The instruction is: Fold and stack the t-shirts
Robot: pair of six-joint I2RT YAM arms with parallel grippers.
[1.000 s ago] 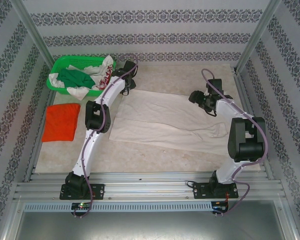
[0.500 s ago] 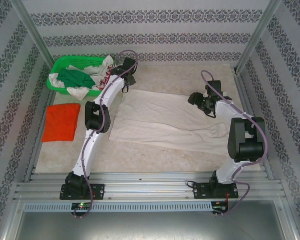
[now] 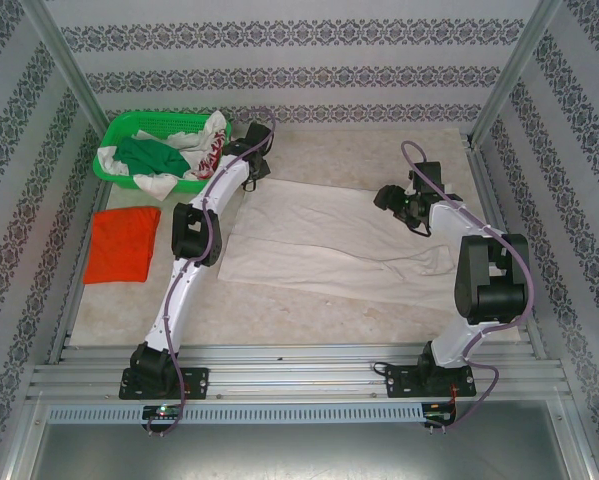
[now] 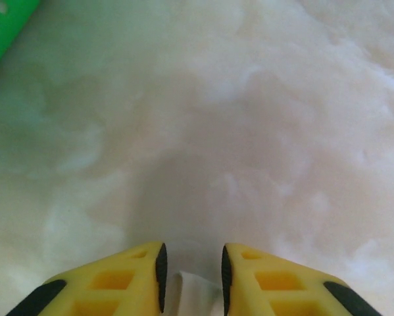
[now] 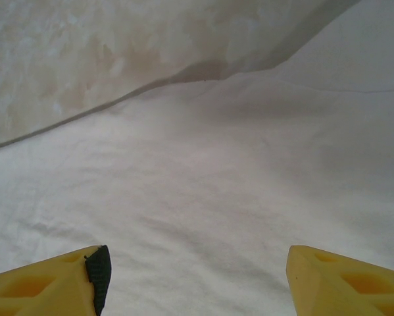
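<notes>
Table (image 3: 379,150): pale marbled top seen from above, with the bases of your two arms at 6 o'clock.
Cream-white t-shirt (image 3: 319,240): spread flat across the middle of the table. Its long side runs from 9 to 3 o'clock, and it is rumpled along its 6 o'clock edge.
Orange-red t-shirt (image 3: 122,243): folded into a neat rectangle at 9 o'clock, on the basket's 6 o'clock side and apart from the cream-white t-shirt.
Green basket (image 3: 119,125): in the far left corner, between 10 and 11 o'clock. It holds a heap of green and white cloth, and some of it hangs over the 6 o'clock rim.
Left gripper (image 4: 191,253): your left arm stretches toward 11 o'clock, to the far left corner of the cream-white t-shirt, just beside the basket. The yellow fingers (image 4: 137,276) stand close together, and a sliver of white cloth shows in the narrow gap. You cannot tell from the wrist view whether they are pinching it.
Right gripper (image 5: 198,257): your right arm bends toward 1 o'clock, over the far right part of the cream-white t-shirt. The jaws are spread wide, released, with the shirt lying flat beneath. In the wrist view the cloth's edge runs across toward 11 o'clock, with bare table beyond.
</notes>
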